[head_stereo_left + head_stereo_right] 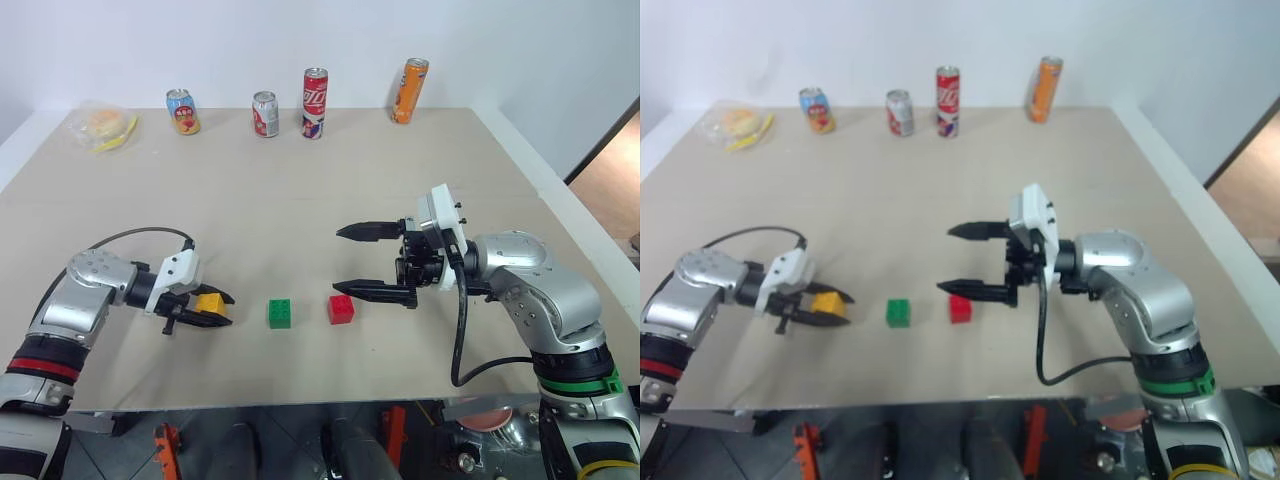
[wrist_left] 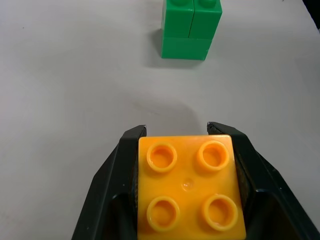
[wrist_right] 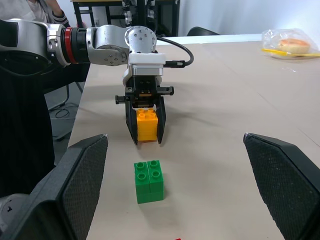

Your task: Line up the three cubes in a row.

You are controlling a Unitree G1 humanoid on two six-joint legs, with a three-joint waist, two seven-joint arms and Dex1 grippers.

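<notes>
A: Left gripper clamped tight on the yellow-orange brick, studs up, low at the surface. I'd say it's setting that brick onto the line of the other two.

B: And just past its fingertips sits the green brick, apart from the held one, not touching.

A: Beyond green, the red brick, roughly level with it. The row is nearly formed; yellow-orange is the end piece.

B: Right gripper?

A: Jaws spread wide, holding nothing, one finger just beside the red brick. Parked clear, I reckon, though close enough to nudge red if it drifts.

B: Anything in the way?

A: No. Well beyond both grippers stand four drink cans along the far edge, and a clear plastic bag with yellow contents at the far corner.
</notes>
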